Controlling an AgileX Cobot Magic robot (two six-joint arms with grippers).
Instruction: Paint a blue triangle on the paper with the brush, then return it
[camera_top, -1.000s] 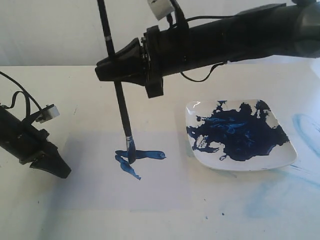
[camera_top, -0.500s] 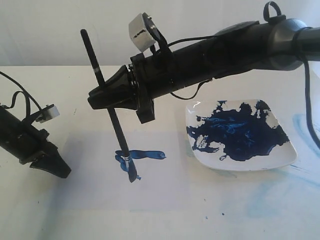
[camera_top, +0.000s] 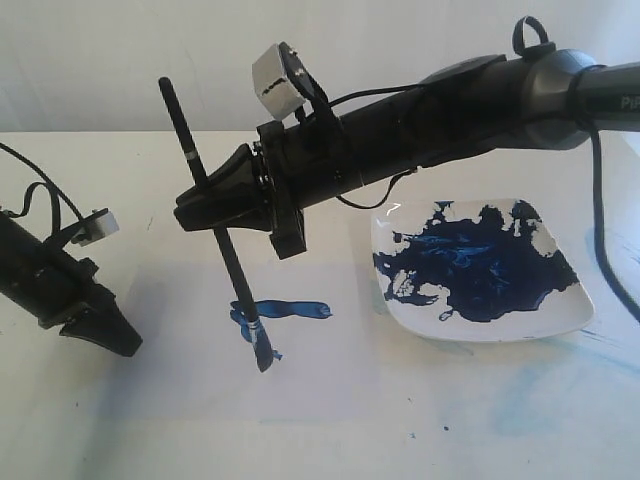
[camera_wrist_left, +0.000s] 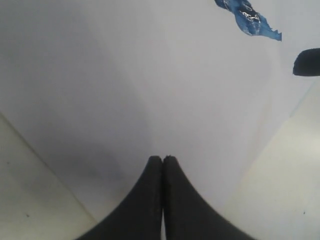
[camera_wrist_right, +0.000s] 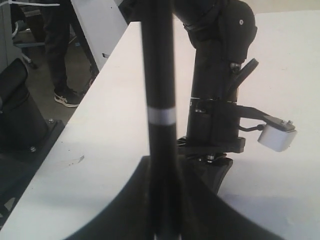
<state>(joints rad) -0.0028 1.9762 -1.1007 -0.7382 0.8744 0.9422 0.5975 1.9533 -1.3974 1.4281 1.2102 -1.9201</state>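
Exterior view: the cream tabletop (camera_top: 120, 170) carries the pale paper (camera_top: 350, 390), with a white plate (camera_top: 553, 320) of dark-blue paint just beside the sheet's right edge. The right end effector (camera_top: 205, 212) hangs above the paper, clenched on the brush (camera_top: 232, 268) partway along its black handle. The brush tilts, and its bristles hover just above the sheet below the end effector, at the lower end of the unfinished blue triangle (camera_top: 295, 309), which so far is two strokes. The left end effector (camera_top: 118, 343) sits at the paper's left edge, pressed closed with nothing in it.
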